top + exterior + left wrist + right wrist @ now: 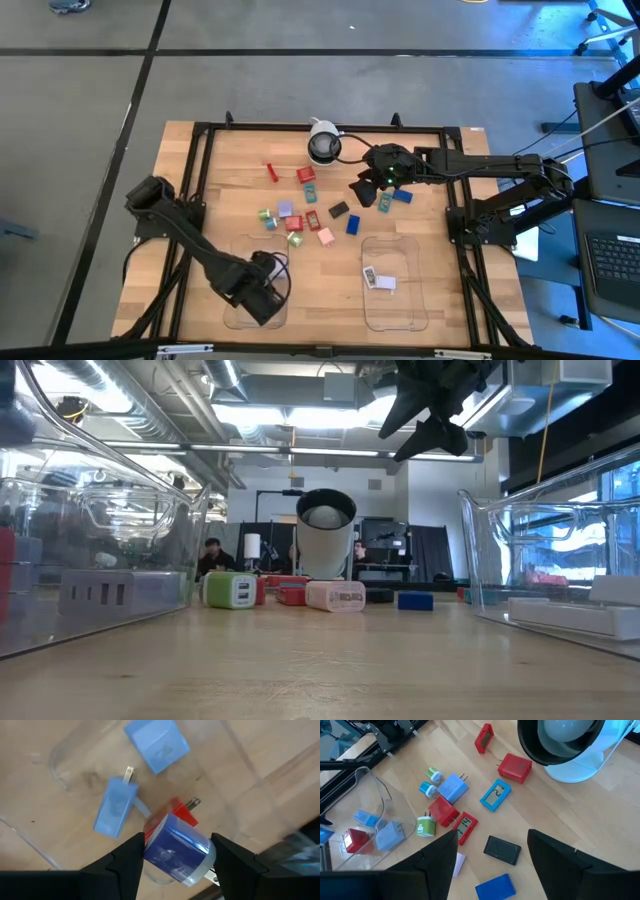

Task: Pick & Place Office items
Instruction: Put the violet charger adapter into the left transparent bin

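Note:
My left gripper (175,857) points down over the left clear tray (240,250), shut on a dark blue block (172,845) with a clear end. Under it, two light blue plug blocks (116,807) and a red one (184,812) lie in the tray. Several more office items, red, blue, green, pink and black, lie loose mid-table (305,210). My right gripper (490,855) hangs open above them, close to a black item (502,849), with nothing between its fingers. My left gripper pinches the dark blue block between its two fingers, one on each of two opposite sides (149,845). The fingers come from above, pointing down. The block hangs over the tray, above the red plug block; whether it touches that block I cannot tell.
The white-and-black desk lamp (322,143) stands at the table's far middle, just beyond the loose items. A second clear tray (395,300) at the near right holds a white item (378,280). A black frame (190,180) runs round the table.

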Tool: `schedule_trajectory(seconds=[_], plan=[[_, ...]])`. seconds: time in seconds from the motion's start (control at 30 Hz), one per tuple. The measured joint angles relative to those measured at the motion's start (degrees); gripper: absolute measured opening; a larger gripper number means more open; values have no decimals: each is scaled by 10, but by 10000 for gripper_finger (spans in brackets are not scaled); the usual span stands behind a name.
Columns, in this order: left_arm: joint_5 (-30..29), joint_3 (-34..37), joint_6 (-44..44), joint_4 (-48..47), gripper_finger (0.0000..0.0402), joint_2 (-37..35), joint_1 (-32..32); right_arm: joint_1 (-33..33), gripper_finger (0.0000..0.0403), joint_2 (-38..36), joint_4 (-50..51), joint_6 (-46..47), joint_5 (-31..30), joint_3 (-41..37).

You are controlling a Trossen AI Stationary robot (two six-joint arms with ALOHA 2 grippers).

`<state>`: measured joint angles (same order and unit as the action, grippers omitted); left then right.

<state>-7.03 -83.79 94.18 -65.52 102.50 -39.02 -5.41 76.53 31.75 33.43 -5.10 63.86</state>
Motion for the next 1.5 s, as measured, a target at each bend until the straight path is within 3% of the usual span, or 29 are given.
schedule_trajectory(seconds=[0.3,1.33,1.5], plan=[[27,0,-18,-1,203,29,10,0,244,0,0,0,-5,0],[-25,1,-21,-24,203,40,47,0,244,0,0,-25,-4,0],[-22,1,-20,-24,223,40,47,0,244,0,0,-26,-5,0]])
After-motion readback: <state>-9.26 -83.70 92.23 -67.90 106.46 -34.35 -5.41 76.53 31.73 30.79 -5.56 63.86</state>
